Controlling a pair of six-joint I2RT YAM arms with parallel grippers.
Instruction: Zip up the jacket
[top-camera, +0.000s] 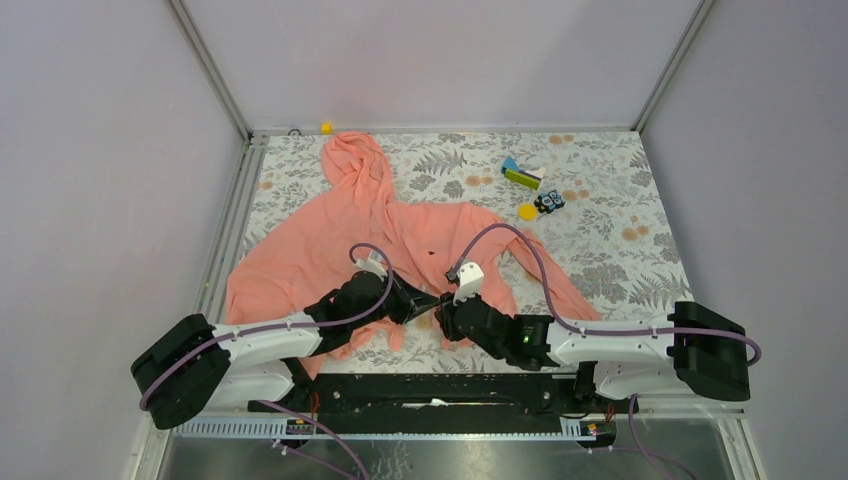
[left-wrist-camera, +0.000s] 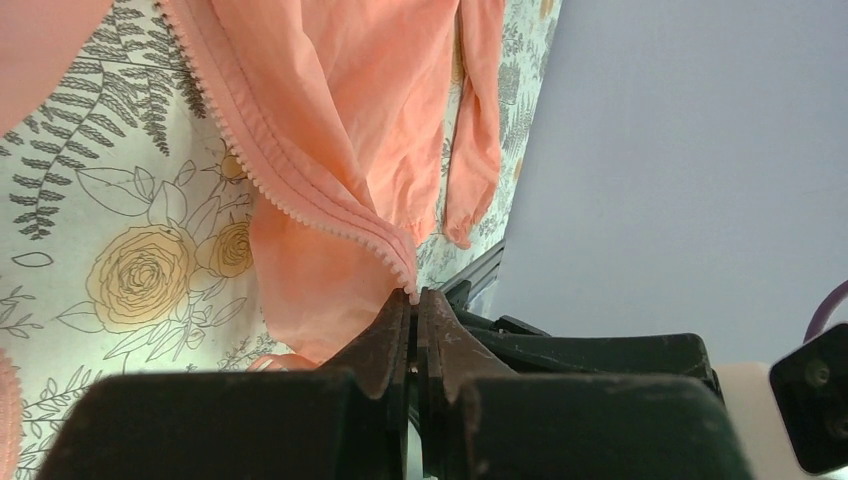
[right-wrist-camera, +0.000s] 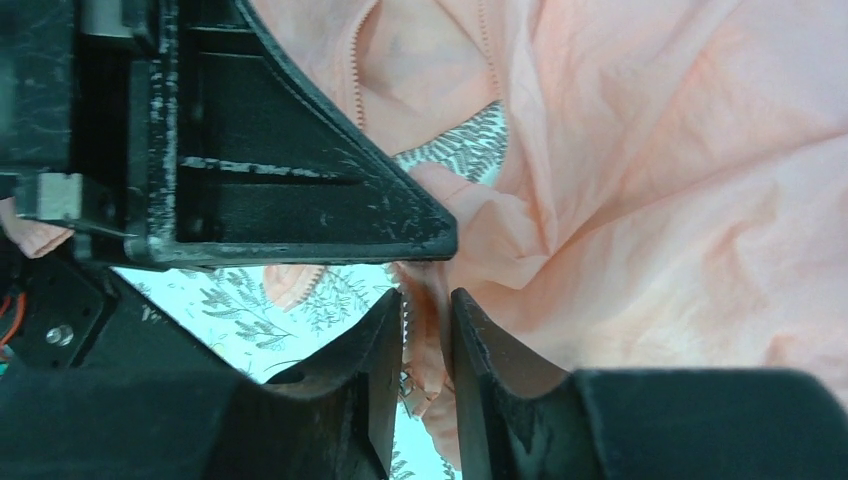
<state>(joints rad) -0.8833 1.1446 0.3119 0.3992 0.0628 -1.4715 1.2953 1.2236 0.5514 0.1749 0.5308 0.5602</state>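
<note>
On the fern-patterned counter (top-camera: 620, 265), the jacket (top-camera: 320, 245) lies spread open, its hood toward the far edge. Both arms meet at its near hem. The left end effector (left-wrist-camera: 414, 296) is pinched tight on the bottom end of one zipper edge. The right end effector (right-wrist-camera: 427, 305) has a fold of the jacket's front edge between partly open fingers, not yet gripped.
</note>
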